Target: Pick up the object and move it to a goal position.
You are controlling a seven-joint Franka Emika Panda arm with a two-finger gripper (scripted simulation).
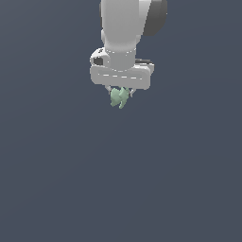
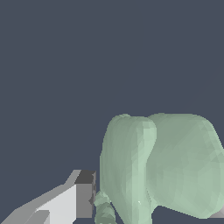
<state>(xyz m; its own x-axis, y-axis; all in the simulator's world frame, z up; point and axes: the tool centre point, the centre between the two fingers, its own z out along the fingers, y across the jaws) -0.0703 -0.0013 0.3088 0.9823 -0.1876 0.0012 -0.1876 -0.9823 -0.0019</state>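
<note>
The object (image 1: 119,97) is a small pale mint-green lumpy thing with irregular lobes. It hangs under the white arm's hand in the exterior view, near the upper middle. My gripper (image 1: 120,93) is shut on it; the short fingers show just at its sides. In the wrist view the object (image 2: 166,166) fills much of the picture, very close to the camera, with one finger (image 2: 83,194) pressed against its side. The other finger is almost wholly hidden behind the object.
The white arm (image 1: 124,28) comes down from the top of the exterior view. Everything around and below is a plain dark grey-blue surface (image 1: 118,189) with no other objects, edges or marks in view.
</note>
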